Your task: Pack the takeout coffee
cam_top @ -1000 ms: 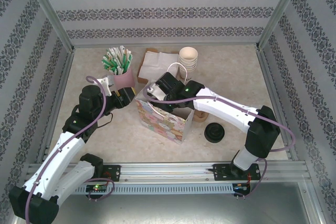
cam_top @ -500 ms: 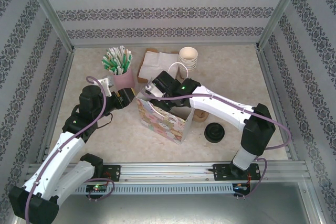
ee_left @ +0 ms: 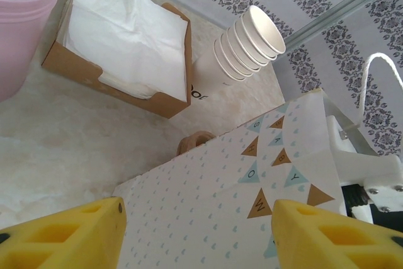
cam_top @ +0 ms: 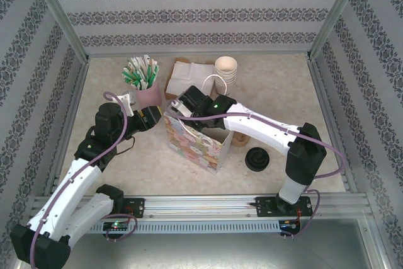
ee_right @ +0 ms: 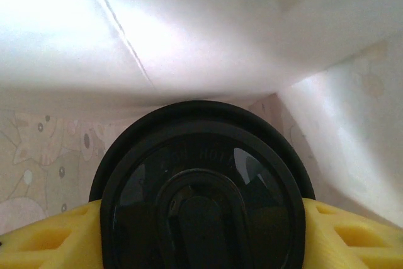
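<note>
The takeout coffee shows in the right wrist view as a round black lid (ee_right: 201,187), with the cup below it hidden. My right gripper (ee_right: 201,239) is shut on it, a yellow finger (ee_right: 44,237) pressed against each side. White inner walls of the patterned paper bag (cam_top: 196,145) surround the lid. From above, the right gripper (cam_top: 186,106) reaches into the bag's open top. My left gripper (cam_top: 157,118) sits at the bag's left side, open, and its yellow fingers (ee_left: 63,234) frame the bag's printed wall (ee_left: 239,187).
A loose black lid (cam_top: 257,159) lies right of the bag. Behind the bag are a stack of white cups (cam_top: 225,70), a cardboard napkin box (cam_top: 187,77) and a pink cup of packets (cam_top: 146,86). A small wooden ring (ee_left: 195,142) lies right of the bag.
My right gripper has shifted a little to the left over the bag's mouth with the coffee in it. The left arm has stayed put.
</note>
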`<action>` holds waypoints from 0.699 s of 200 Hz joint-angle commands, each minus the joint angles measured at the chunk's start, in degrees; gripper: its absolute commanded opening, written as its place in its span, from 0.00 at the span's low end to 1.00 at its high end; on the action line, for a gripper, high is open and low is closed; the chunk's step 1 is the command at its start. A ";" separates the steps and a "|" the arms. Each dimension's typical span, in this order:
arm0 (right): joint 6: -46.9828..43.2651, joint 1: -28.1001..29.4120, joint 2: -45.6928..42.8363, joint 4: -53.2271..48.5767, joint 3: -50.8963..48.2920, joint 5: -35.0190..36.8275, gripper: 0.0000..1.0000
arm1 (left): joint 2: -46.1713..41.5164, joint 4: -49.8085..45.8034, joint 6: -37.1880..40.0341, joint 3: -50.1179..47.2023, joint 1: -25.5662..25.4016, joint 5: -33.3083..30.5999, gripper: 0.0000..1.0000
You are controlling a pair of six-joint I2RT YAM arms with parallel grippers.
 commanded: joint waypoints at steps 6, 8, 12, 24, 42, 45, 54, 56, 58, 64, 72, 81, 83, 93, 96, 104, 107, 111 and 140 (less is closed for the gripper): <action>1.60 0.20 9.41 -15.65 -6.47 3.86 0.52 | -1.08 -0.97 1.31 1.27 0.35 -0.76 0.63; 1.68 0.21 9.51 -15.66 -6.53 3.85 0.52 | -1.14 -0.99 1.32 1.26 0.34 -0.77 0.63; 1.80 0.17 9.67 -15.86 -6.55 3.87 0.52 | -1.20 -0.96 1.35 1.26 0.34 -0.71 0.63; 2.30 0.32 9.75 -15.85 -6.94 3.66 0.52 | -1.29 -1.07 1.23 1.26 0.39 -0.67 0.63; 2.90 0.30 8.74 -15.08 -7.95 3.11 0.52 | -1.34 -1.08 1.38 1.09 0.38 -0.71 0.63; 3.00 0.26 8.57 -14.96 -8.08 3.12 0.52 | -1.41 -1.01 1.38 1.09 0.42 -0.76 0.63; 3.27 0.32 7.89 -14.61 -8.52 2.61 0.52 | -1.34 -0.84 1.39 0.99 0.42 -0.74 0.63; 3.33 0.26 7.70 -14.41 -8.60 2.43 0.52 | -1.33 -0.80 1.41 0.98 0.36 -0.74 0.63; 3.41 0.30 7.50 -14.22 -8.69 2.30 0.52 | -1.33 -0.79 1.41 0.99 0.34 -0.72 0.63; 3.68 0.27 6.85 -13.70 -8.95 1.75 0.53 | -1.32 -0.78 1.43 0.99 0.36 -0.67 0.63; 3.95 0.29 5.99 -12.89 -9.25 0.87 0.53 | -1.32 -0.80 1.35 0.95 0.34 -0.60 0.63; 4.42 0.16 5.07 -11.96 -9.68 0.19 0.53 | -1.28 -0.79 1.22 0.83 0.34 -0.58 0.63; 4.56 0.16 4.89 -11.74 -9.78 0.12 0.53 | -1.38 -0.79 1.21 0.87 0.38 -0.55 0.63; 5.08 0.12 4.01 -10.66 -10.30 -0.47 0.53 | -1.47 -0.88 1.24 0.80 0.35 -0.61 0.63; 5.20 0.05 3.82 -10.39 -10.45 -0.57 0.53 | -1.49 -0.90 1.28 0.81 0.34 -0.56 0.63; 5.64 0.04 3.29 -9.55 -10.80 -1.08 0.53 | -1.59 -0.92 1.22 0.74 0.34 -0.66 0.63; 5.80 0.04 3.11 -9.18 -10.96 -1.39 0.53 | -1.59 -0.80 1.22 0.74 0.37 -0.63 0.63; 5.88 -0.02 2.85 -8.60 -11.15 -1.89 0.53 | -1.59 -0.72 1.18 0.71 0.34 -0.65 0.63; 7.88 0.05 0.86 -4.89 -12.53 -4.19 0.53 | -0.94 0.53 0.46 -0.04 0.38 0.86 0.63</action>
